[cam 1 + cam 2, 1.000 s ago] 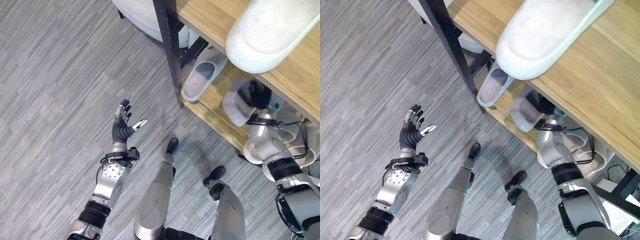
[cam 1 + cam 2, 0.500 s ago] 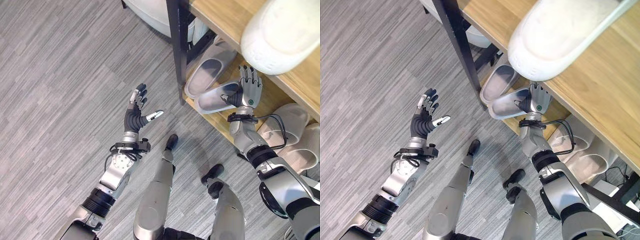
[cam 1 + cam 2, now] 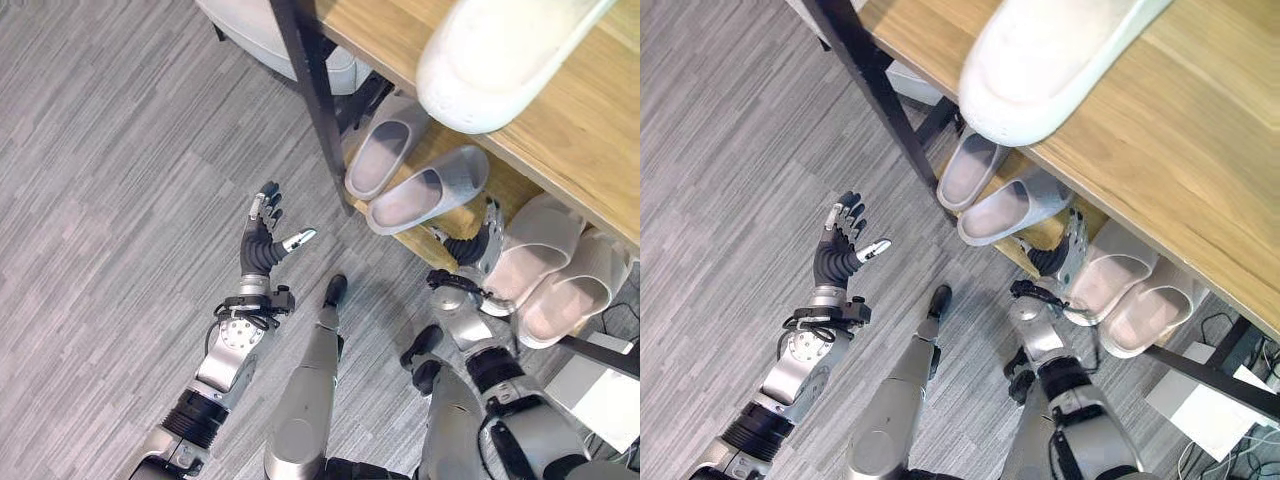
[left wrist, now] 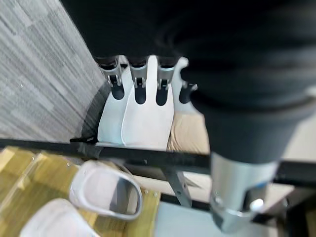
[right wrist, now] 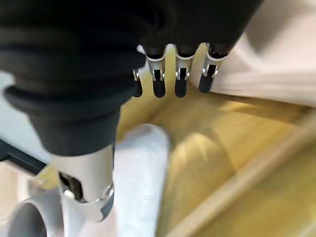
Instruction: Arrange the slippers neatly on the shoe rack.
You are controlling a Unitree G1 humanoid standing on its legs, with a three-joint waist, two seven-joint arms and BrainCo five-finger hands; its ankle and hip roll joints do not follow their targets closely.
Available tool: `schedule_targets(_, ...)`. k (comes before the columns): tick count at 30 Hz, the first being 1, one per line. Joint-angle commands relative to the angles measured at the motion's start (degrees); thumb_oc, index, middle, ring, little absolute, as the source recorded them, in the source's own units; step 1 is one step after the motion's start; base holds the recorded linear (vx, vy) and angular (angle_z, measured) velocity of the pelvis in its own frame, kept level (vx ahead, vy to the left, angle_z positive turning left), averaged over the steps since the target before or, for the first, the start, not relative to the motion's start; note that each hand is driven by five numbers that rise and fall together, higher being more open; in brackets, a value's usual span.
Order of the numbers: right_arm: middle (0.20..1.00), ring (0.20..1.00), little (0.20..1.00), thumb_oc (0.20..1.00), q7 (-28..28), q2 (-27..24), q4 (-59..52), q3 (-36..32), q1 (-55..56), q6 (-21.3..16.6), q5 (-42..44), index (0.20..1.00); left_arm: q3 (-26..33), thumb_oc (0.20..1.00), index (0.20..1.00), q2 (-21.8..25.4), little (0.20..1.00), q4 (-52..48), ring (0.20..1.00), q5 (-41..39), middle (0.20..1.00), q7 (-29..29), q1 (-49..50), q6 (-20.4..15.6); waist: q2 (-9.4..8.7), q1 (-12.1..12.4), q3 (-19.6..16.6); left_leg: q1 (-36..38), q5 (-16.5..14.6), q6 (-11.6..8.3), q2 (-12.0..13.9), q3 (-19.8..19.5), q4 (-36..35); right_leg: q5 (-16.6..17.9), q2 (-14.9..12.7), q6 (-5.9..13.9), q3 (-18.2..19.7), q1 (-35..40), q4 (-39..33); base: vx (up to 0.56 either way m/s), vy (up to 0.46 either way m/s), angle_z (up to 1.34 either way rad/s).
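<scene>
The shoe rack has black posts and wooden shelves. Two grey slippers lie side by side on its lower shelf, one by the post and one angled next to it. A pale pink pair lies further right on the same shelf. A big white slipper rests on the top shelf. My right hand is open with straight fingers at the shelf's front edge, between the grey and pink slippers, holding nothing. My left hand is open above the floor, left of the rack.
A white rounded object stands on the floor behind the rack's post. A white box lies on the floor at the lower right. Grey plank floor stretches left of the rack.
My right hand has let go of the second grey slipper, which now lies beside the first on the lower shelf, and has drawn back toward the shelf's front edge. The view shifted too.
</scene>
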Motion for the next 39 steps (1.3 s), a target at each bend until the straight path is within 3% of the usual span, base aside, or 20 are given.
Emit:
schedule_targets(1,1.0,1.0,1.0,1.0,-0.2,-0.1,2.4,-2.8,-3.0,-8.0,14.7,1.0,0.2,1.0,1.0,0.3,1.0,-1.7,1.0,1.3,1.0,0.5,0.5,-1.3,-0.38,1.6,-3.1,0.9,-7.0,0.4,0.7,2.2,-0.3,-4.3,0.0,2.75,2.5,5.1,-3.1,-0.01,-0.019,-0.11)
schedule_targets(4,1.0,1.0,1.0,1.0,5.8,3.2,5.8,-3.6,-4.3,-14.6,31.9,1.0,0.0,1.0,1.0,-0.2,1.0,-1.6,1.0,-0.3,1.0,-0.9,0.9,-0.5,-0.38,2.2,-2.6,1.5,-6.9,0.29,0.7,2.5,-1.1,-4.2,0.0,2.74,2.2,5.5,-3.4,0.01,-0.033,-0.04)
schedule_targets(6,1.0,1.0,1.0,1.0,9.8,4.4,7.5,-3.8,-4.9,-16.9,39.8,1.0,-0.3,1.0,1.0,-0.5,1.0,-1.4,1.0,-1.1,1.0,-1.9,0.9,-0.3,-0.41,2.6,-2.4,1.8,-6.8,0.19,0.8,2.4,-1.5,-4.2,0.0,2.78,2.0,5.7,-3.7,0.02,-0.036,0.0)
schedule_targets(20,1.0,1.0,1.0,1.0,20.1,2.6,12.0,-5.1,-14.5,-21.0,58.8,1.0,-2.5,1.0,1.0,0.5,1.0,-1.6,1.0,-3.0,1.0,-5.0,0.1,-0.3,-0.08,5.6,-2.0,1.9,-6.9,-0.04,0.5,2.0,-2.2,-4.2,-0.1,3.33,1.0,6.4,-4.1,0.03,-0.02,0.03)
schedule_targets(30,1.0,1.0,1.0,1.0,22.0,-3.0,13.1,-7.1,-16.6,-21.5,58.7,1.0,-3.5,1.0,1.0,0.3,1.0,-1.3,1.0,-3.0,1.0,-6.6,-0.8,-0.7,0.14,6.0,-2.4,2.4,-7.3,0.17,0.1,2.2,-2.1,-4.3,-0.4,3.55,1.3,6.7,-3.9,0.01,-0.004,0.02)
schedule_targets(36,1.0,1.0,1.0,1.0,24.3,-2.6,3.0,0.4,-2.4,-14.2,41.7,1.0,-1.0,1.0,1.0,0.4,1.0,-1.0,1.0,-2.9,1.0,-7.4,0.9,0.4,-1.8,2.9,-5.2,7.9,-7.3,0.07,1.6,4.5,-4.9,-2.3,1.1,3.39,3.0,10.9,-8.8,0.01,-0.005,-0.16)
schedule_targets(39,1.0,1.0,1.0,1.0,30.7,-3.5,-8.8,3.8,11.2,-10.6,32.9,1.0,2.2,1.0,1.0,0.9,1.0,-0.4,1.0,-1.9,1.0,-9.2,6.1,2.2,-2.81,-0.5,-9.6,13.1,-3.6,0.0,3.1,7.0,-10.3,2.4,2.7,3.65,3.2,15.6,-16.4,0.01,0.019,-0.53)
